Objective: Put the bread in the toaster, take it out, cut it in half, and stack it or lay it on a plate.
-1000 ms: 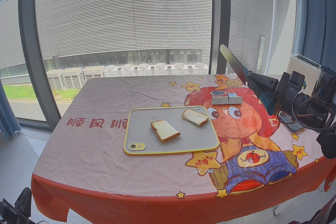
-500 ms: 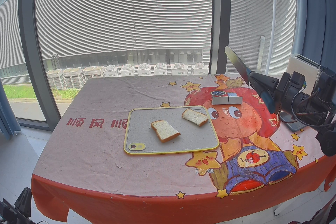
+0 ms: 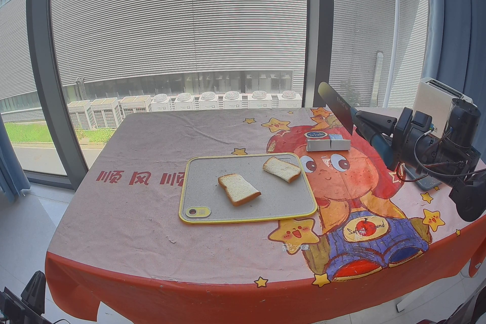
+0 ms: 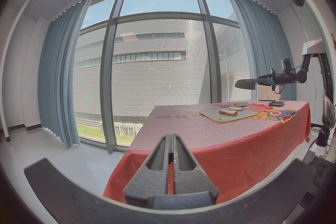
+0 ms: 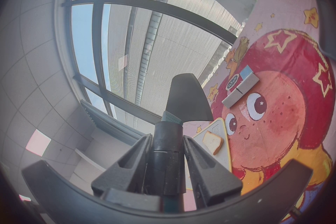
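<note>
We find the right gripper [image 3: 377, 133] at the right of the head view, above the table [image 3: 152, 239], clenched on the blue-and-black handle of the knife [image 3: 338, 105]. The dark blade points toward the upper left of the frame and touches nothing. In the right wrist view the two fingers [image 5: 134, 168] of the right gripper [image 5: 168, 151] press the handle from both sides, with the blade [image 5: 187, 98] beyond them.

The left gripper [image 4: 170, 151] is pressed together and holds nothing.

Two bread pieces lie apart on the grey, yellow-rimmed cutting board [image 3: 283, 201]: one [image 3: 239, 188] near its centre, one [image 3: 282, 169] toward its upper right corner. The white toaster [image 3: 436, 98] stands at the right edge of the frame, behind the right arm.

Writing:
- Red characters [image 3: 139, 177] are printed on the tablecloth left of the board.
- A dark oval label [image 3: 316, 134] sits just above two grey blocks [image 3: 328, 144].
- A round badge [image 3: 365, 228] on the cartoon figure carries lettering.
- A marking on the blade [image 4: 246, 84] is too small to read.
</note>
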